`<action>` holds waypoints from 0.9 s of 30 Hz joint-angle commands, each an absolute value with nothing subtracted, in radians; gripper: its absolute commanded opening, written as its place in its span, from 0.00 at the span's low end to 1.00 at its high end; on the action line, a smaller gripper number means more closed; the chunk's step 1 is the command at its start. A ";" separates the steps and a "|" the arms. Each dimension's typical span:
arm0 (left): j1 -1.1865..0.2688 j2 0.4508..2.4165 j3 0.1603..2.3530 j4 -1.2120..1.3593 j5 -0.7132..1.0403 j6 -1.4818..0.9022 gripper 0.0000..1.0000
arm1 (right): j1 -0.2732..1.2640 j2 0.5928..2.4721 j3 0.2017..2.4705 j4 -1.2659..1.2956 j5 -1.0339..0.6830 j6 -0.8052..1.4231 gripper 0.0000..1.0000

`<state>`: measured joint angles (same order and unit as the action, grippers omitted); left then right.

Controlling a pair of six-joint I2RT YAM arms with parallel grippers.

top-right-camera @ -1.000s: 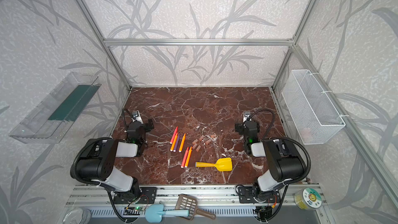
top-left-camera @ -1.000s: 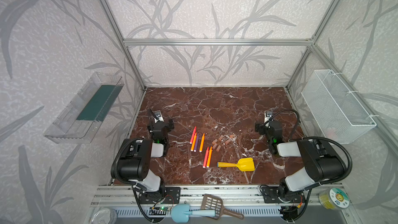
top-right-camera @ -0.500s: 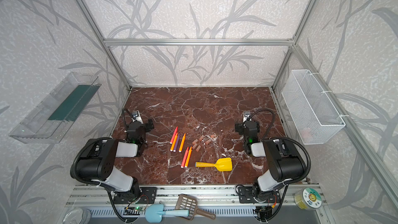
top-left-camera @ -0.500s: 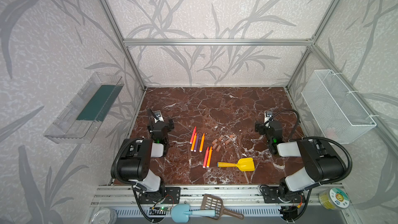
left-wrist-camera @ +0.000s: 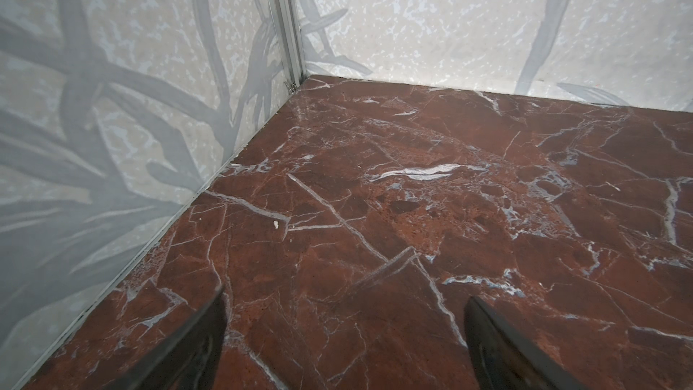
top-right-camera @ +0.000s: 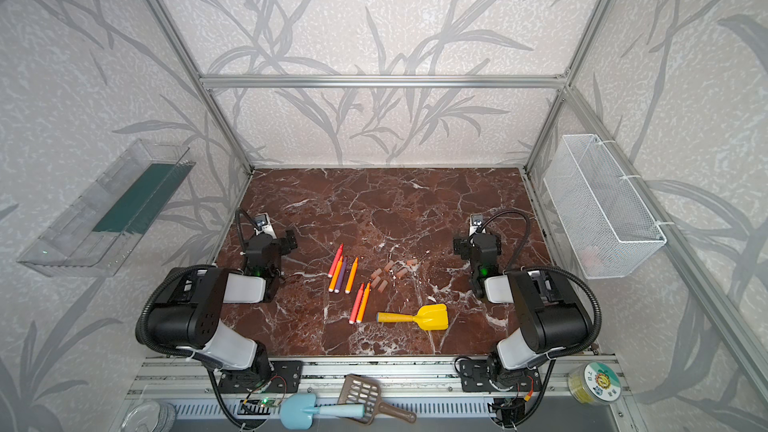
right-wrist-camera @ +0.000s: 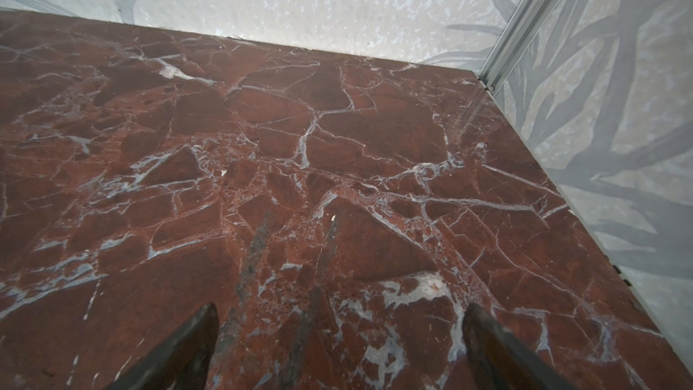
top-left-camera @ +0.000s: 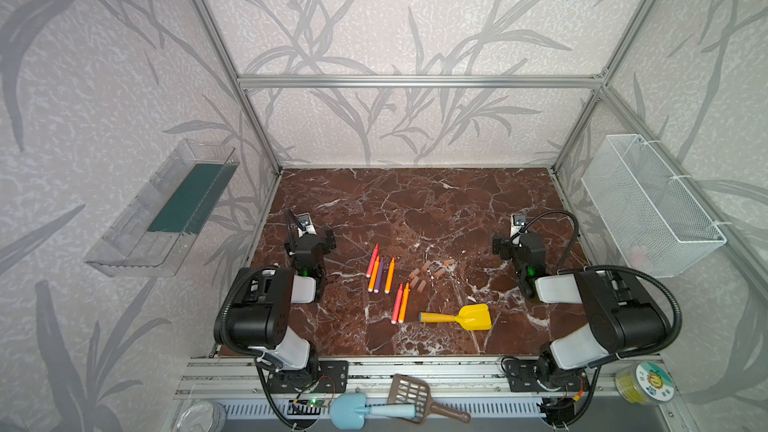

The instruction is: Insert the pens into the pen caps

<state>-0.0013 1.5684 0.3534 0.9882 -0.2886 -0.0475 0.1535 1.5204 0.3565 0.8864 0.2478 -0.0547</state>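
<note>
Here six marker pens (top-left-camera: 390,275) lie uncapped on the marble tabletop (top-left-camera: 415,209), with the pen caps (top-left-camera: 439,273) scattered just beside them. The left gripper (left-wrist-camera: 345,305) and right gripper (right-wrist-camera: 339,313) both gape wide, holding nothing.

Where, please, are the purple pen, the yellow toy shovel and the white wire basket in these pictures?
purple pen (top-left-camera: 379,275): in a top view, middle of its barrel.
yellow toy shovel (top-left-camera: 476,317): in a top view, on its blade.
white wire basket (top-left-camera: 633,201): in a top view, on its mesh side wall.
</note>
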 commanded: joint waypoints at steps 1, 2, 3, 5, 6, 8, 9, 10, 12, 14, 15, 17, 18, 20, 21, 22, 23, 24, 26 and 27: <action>-0.029 1.512 0.324 1.017 -0.322 -0.022 0.99 | 0.205 1.402 0.351 0.852 0.363 -0.075 0.99; -0.044 1.471 0.318 0.988 -0.357 -0.017 0.99 | 0.219 1.359 0.366 0.777 0.396 -0.069 0.99; -0.053 1.420 0.314 0.941 -0.377 -0.019 0.99 | 0.224 1.311 0.389 0.662 0.396 -0.047 0.99; -0.058 1.331 0.329 0.806 -0.407 -0.059 0.99 | 0.222 1.262 0.416 0.549 0.414 -0.009 0.99; -0.058 1.283 0.343 0.729 -0.420 -0.089 0.99 | 0.222 1.245 0.420 0.522 0.427 0.008 0.99; -0.058 1.189 0.357 0.615 -0.388 -0.145 0.99 | 0.222 1.210 0.432 0.467 0.472 0.072 0.99; -0.058 1.135 0.356 0.575 -0.355 -0.181 0.99 | 0.222 1.191 0.444 0.415 0.496 0.123 0.99; -0.058 1.091 0.353 0.545 -0.320 -0.212 0.99 | 0.222 1.171 0.453 0.377 0.495 0.150 0.99; -0.056 0.983 0.337 0.501 -0.214 -0.284 0.99 | 0.220 1.130 0.473 0.297 0.487 0.242 0.99; -0.055 0.891 0.348 0.385 -0.057 -0.374 0.99 | 0.214 1.103 0.501 0.201 0.483 0.346 0.99; -0.054 0.847 0.376 0.292 0.043 -0.380 0.99 | 0.210 1.097 0.515 0.132 0.478 0.409 0.99; -0.055 0.805 0.409 0.191 0.139 -0.392 0.99 | 0.206 1.101 0.514 0.105 0.477 0.438 0.99; -0.053 0.792 0.414 0.139 0.118 -0.428 0.99 | 0.203 1.100 0.505 0.120 0.471 0.442 0.99; -0.044 0.770 0.425 0.035 0.039 -0.520 0.99 | 0.199 1.083 0.472 0.170 0.428 0.427 0.99; -0.038 0.762 0.423 0.019 0.042 -0.562 0.99 | 0.199 1.067 0.448 0.212 0.390 0.409 0.99; -0.037 0.758 0.420 0.029 0.084 -0.569 0.99 | 0.199 1.052 0.426 0.248 0.364 0.394 0.99; -0.036 0.759 0.416 0.056 0.151 -0.565 0.99 | 0.199 1.036 0.406 0.275 0.353 0.392 0.99; -0.037 0.762 0.417 0.066 0.195 -0.568 0.99 | 0.199 1.022 0.392 0.286 0.360 0.400 0.99; -0.037 0.762 0.414 0.069 0.213 -0.615 0.99 | 0.199 1.007 0.376 0.276 0.403 0.444 0.99; -0.038 0.759 0.409 0.071 0.220 -0.633 0.99 | 0.199 1.005 0.369 0.247 0.448 0.504 0.99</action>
